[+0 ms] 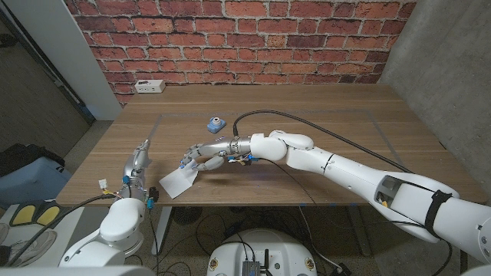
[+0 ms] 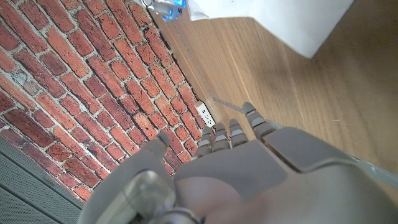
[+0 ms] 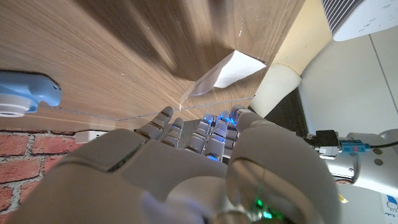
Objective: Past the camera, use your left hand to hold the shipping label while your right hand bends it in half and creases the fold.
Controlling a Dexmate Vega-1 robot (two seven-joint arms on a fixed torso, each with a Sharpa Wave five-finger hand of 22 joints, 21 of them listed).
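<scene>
- While the shipping label lay near the counter's near edge, well short of the small blue camera farther back, the fold risked happening in the wrong place, since the task wanted it past that camera
- The right hand reached across to the label's far right corner with fingers spread on or just above it; whether they actually gripped the sheet could not be told, so a lift could have left it behind
- The left hand stood just left of the label with fingers released and straight, holding nothing; with no pinning hand, any push from the right would likely have slid or spun the paper rather than bent it
- One corner of the label seemed already raised, so a crease pressed now might have come out skewed
- The label sat close to the near edge and a careless shove could have sent it off
</scene>
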